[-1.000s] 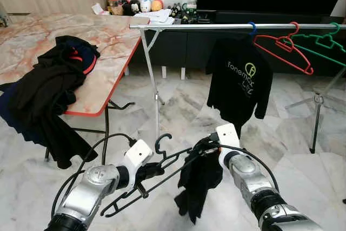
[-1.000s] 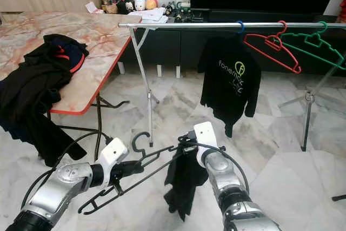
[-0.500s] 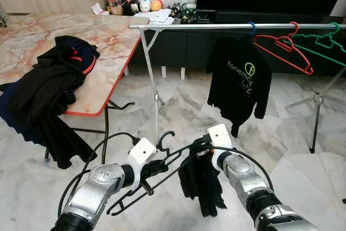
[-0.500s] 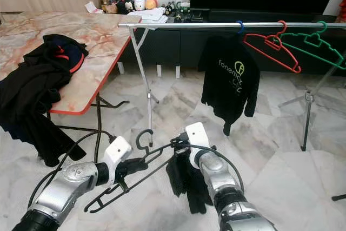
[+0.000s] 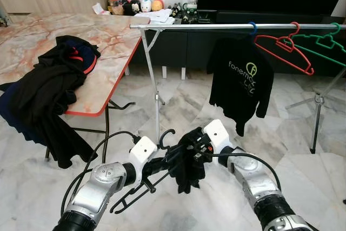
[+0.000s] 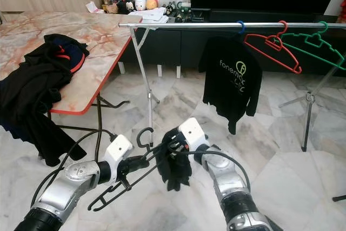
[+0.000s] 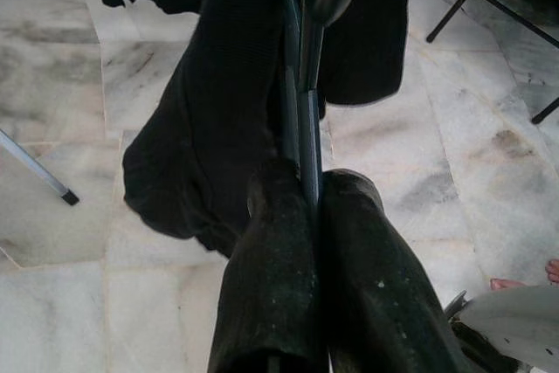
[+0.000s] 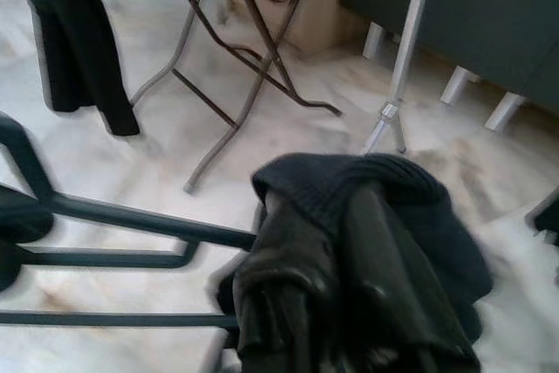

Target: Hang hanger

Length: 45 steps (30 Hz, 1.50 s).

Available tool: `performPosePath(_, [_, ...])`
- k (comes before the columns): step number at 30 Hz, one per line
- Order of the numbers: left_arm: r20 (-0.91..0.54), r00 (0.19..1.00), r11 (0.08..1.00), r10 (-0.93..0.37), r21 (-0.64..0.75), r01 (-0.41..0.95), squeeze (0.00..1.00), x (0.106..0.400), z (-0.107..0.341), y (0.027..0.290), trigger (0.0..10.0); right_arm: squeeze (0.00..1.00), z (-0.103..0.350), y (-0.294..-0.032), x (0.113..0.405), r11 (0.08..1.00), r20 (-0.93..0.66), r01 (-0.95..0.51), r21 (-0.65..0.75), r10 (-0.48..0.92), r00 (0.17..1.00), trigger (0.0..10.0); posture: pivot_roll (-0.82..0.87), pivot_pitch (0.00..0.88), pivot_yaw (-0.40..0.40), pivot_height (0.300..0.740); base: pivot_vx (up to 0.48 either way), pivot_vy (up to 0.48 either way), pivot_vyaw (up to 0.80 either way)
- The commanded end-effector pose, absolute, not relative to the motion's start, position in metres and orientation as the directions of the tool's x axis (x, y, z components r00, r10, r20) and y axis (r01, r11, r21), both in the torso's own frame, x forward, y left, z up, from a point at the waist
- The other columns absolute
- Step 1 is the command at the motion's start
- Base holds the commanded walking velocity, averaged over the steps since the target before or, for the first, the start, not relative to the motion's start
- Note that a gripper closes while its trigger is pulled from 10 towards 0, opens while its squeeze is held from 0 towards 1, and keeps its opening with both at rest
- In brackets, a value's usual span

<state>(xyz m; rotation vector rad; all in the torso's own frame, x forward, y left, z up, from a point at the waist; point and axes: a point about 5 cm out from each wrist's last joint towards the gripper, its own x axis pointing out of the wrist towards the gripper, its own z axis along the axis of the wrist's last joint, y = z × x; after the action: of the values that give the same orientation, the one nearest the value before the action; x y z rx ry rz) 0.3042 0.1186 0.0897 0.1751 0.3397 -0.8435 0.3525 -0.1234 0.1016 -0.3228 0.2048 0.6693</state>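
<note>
A black plastic hanger (image 5: pixel 133 194) sits low in front of me, its hook (image 5: pixel 164 134) pointing up. My left gripper (image 5: pixel 160 164) is shut on the hanger's bar; the left wrist view shows both fingers (image 7: pixel 271 294) clamped on the thin bar (image 7: pixel 303 172). A dark knitted garment (image 5: pixel 186 165) hangs bunched over the hanger's right end. My right gripper (image 5: pixel 193 145) is shut on it, its fingers wrapped in the cloth (image 8: pixel 376 189). The silver clothes rail (image 5: pixel 227 26) stands further ahead at chest height.
On the rail hang a black printed T-shirt (image 5: pixel 240 79), a red hanger (image 5: pixel 284 47) and a green hanger (image 5: pixel 324 44). A marble-topped folding table (image 5: pixel 108 52) at left carries a pile of dark clothes (image 5: pixel 48 90). A dark TV cabinet stands behind the rail.
My right gripper has moved left and up with the garment, which was hanging loose and is now bunched against the hanger. The left gripper with the hanger has barely moved.
</note>
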Motion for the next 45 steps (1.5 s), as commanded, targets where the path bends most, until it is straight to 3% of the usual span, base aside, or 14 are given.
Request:
performPosePath(1, [-0.362,0.617,0.654,-0.699,0.028,0.756,0.0,0.306,0.09,0.119,10.0,0.0,0.1,-0.128,0.355,0.748,-0.307,-0.607,-0.27,0.53,0.79,10.0,0.04,0.073,0.041,0.74,0.0,0.0,0.0])
performPosePath(5, [-0.369,0.61,0.648,-0.701,0.026,0.761,0.0,0.303,0.09,0.124,10.0,0.0,0.088,-0.154,0.358,0.763,-0.391,-0.497,-0.415,0.343,0.854,10.0,0.04,0.073,0.039,0.74,0.0,0.0,0.0])
performPosePath(14, [-0.382,0.533,0.58,-0.755,-0.009,0.815,0.0,0.293,0.091,0.127,10.0,0.0,0.092,-0.155,0.361,0.778,-0.361,-0.458,-0.429,0.317,0.877,10.0,0.05,0.076,0.036,0.74,0.0,0.0,0.0])
performPosePath(21, [-0.363,0.456,0.507,-0.813,-0.055,0.86,0.0,0.287,0.095,0.122,10.0,0.0,0.098,-0.142,0.363,0.753,-0.329,-0.513,-0.413,0.402,0.855,10.0,0.05,0.075,0.034,0.74,0.0,0.0,0.0])
performPosePath(25, [-0.378,0.486,0.533,-0.788,-0.024,0.846,0.0,0.291,0.093,0.122,10.0,0.0,0.104,-0.133,0.362,0.747,-0.301,-0.556,-0.364,0.471,0.829,10.0,0.05,0.075,0.034,0.74,0.0,0.0,0.0])
performPosePath(32, [-0.412,0.621,0.66,-0.666,0.06,0.748,0.0,0.307,0.089,0.127,10.0,0.0,0.114,-0.118,0.363,0.776,-0.239,-0.561,-0.288,0.509,0.827,10.0,0.04,0.078,0.035,0.74,0.0,0.0,0.0])
performPosePath(38, [-0.388,0.649,0.685,-0.654,0.058,0.726,0.0,0.312,0.091,0.125,10.0,0.0,0.116,-0.108,0.357,0.758,-0.225,-0.6,-0.254,0.557,0.799,10.0,0.04,0.079,0.035,0.74,0.0,0.0,0.0])
performPosePath(45, [-0.365,0.65,0.681,-0.667,0.056,0.73,0.0,0.314,0.093,0.118,10.0,0.0,0.138,-0.091,0.341,0.62,-0.129,-0.737,-0.267,0.735,0.665,10.0,0.04,0.079,0.037,0.74,0.0,0.0,0.0])
